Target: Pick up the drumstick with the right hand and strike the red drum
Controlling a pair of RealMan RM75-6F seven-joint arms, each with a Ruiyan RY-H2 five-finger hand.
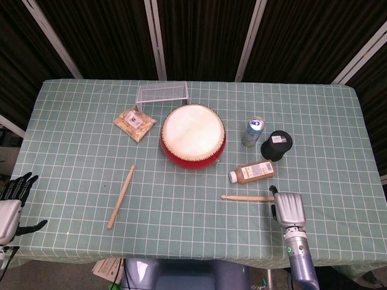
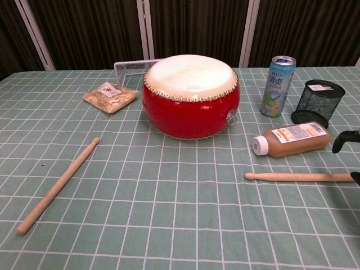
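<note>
The red drum (image 1: 193, 136) (image 2: 190, 95) with its pale skin stands mid-table. One drumstick (image 1: 247, 197) (image 2: 298, 176) lies flat, right of centre, tip pointing left. My right hand (image 1: 288, 208) sits over its butt end. In the chest view only dark fingers (image 2: 345, 138) show at the right edge: one stands well above the stick, and another touches its end. I see no grip closed around it. A second drumstick (image 1: 121, 196) (image 2: 57, 186) lies on the left. My left hand (image 1: 12, 202) hangs off the table's left edge, fingers spread, holding nothing.
Just behind the right drumstick lies a brown bottle (image 1: 252, 172) (image 2: 291, 139). Further back stand a can (image 1: 254, 132) (image 2: 278, 77) and a black mesh cup (image 1: 277, 145) (image 2: 319, 103). A snack bag (image 1: 135, 123) sits left of the drum and a wire rack (image 1: 161, 93) behind it.
</note>
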